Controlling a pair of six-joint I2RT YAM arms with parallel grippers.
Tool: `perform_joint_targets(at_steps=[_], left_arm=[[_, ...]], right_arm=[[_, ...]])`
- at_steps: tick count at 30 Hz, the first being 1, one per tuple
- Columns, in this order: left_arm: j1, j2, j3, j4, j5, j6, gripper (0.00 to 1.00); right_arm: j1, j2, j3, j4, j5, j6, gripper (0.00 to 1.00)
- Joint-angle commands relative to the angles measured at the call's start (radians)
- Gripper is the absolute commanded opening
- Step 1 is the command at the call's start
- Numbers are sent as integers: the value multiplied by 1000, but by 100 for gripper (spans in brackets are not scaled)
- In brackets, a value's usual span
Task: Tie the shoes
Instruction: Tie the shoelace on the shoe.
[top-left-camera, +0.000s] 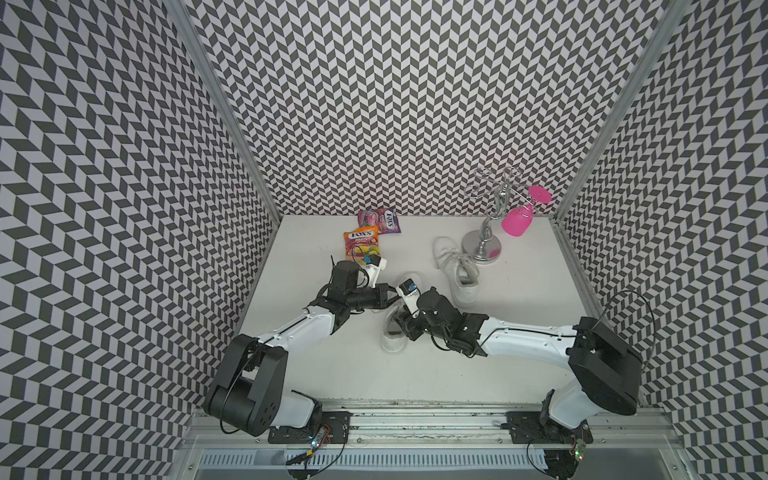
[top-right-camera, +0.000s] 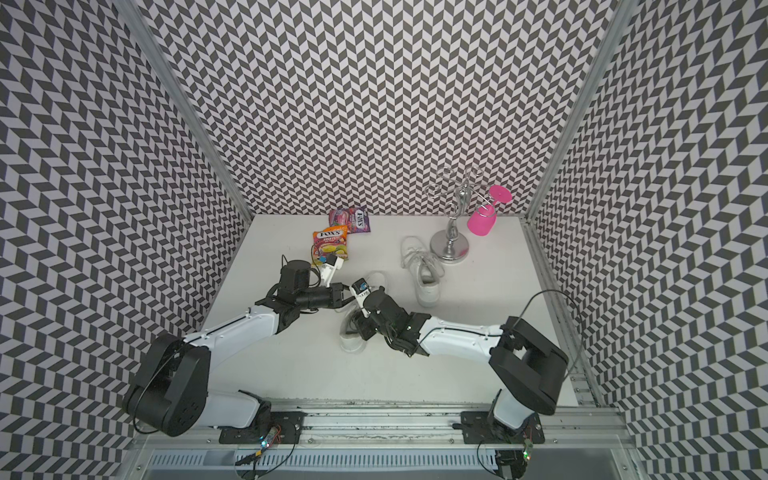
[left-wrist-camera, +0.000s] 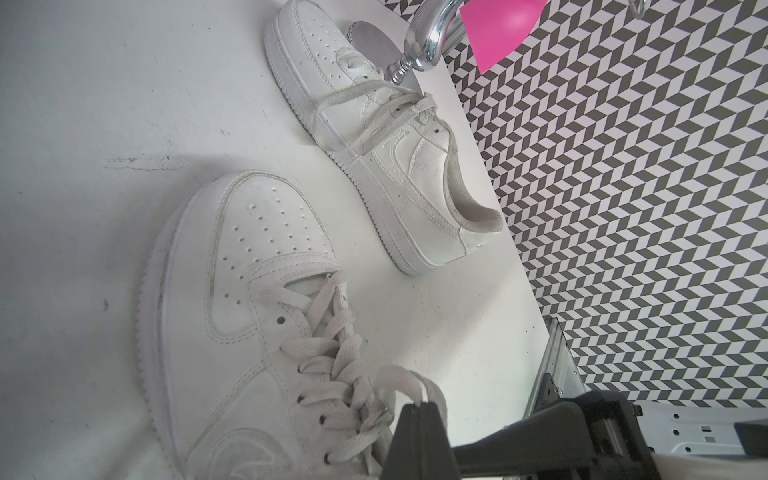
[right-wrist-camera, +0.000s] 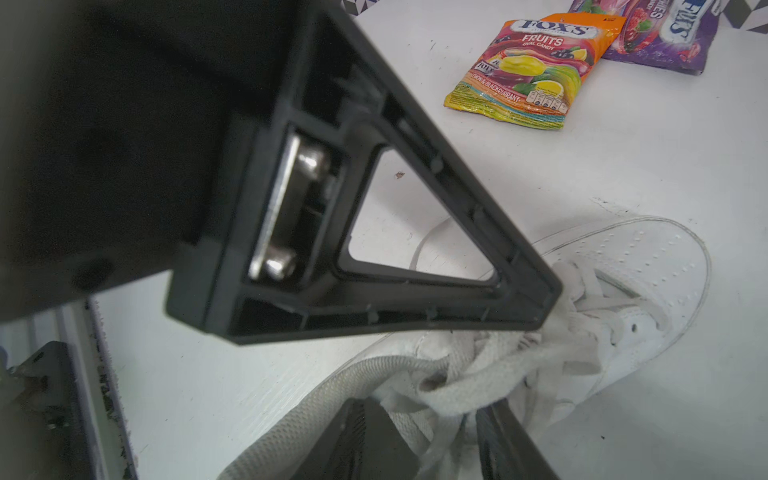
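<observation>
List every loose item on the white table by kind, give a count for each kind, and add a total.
White sneakers: 2
Candy bags: 2
Silver glass rack: 1
Pink plastic goblet, hanging on the rack: 1
Total: 6

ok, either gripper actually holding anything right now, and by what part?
Left gripper is shut on a lace loop of the near shoe. Right gripper straddles lace strands at the same shoe; it is part open and not gripping them.

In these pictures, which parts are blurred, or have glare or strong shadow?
Right wrist view: the black left gripper fills the near field, its upper part soft and dark. Left wrist view: the chrome stand glares; a soft shadow lies beside the near shoe. Both top views: walls bend outward.
</observation>
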Motion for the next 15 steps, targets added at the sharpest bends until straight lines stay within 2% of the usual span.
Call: perform_joint_targets(at_steps=[1, 10, 12, 15], left_arm=[[8, -1, 24, 15, 13, 21, 0], [10, -2, 20, 18, 14, 20, 0], [10, -4, 18, 18, 15, 20, 0], [11, -7, 18, 17, 12, 20, 0]], right_arm=[[15, 18, 20, -34, 97, -22, 48], [28, 33, 21, -67, 156, -34, 45], [28, 37, 23, -70, 159, -34, 41], [27, 33, 25, -78, 164, -36, 25]])
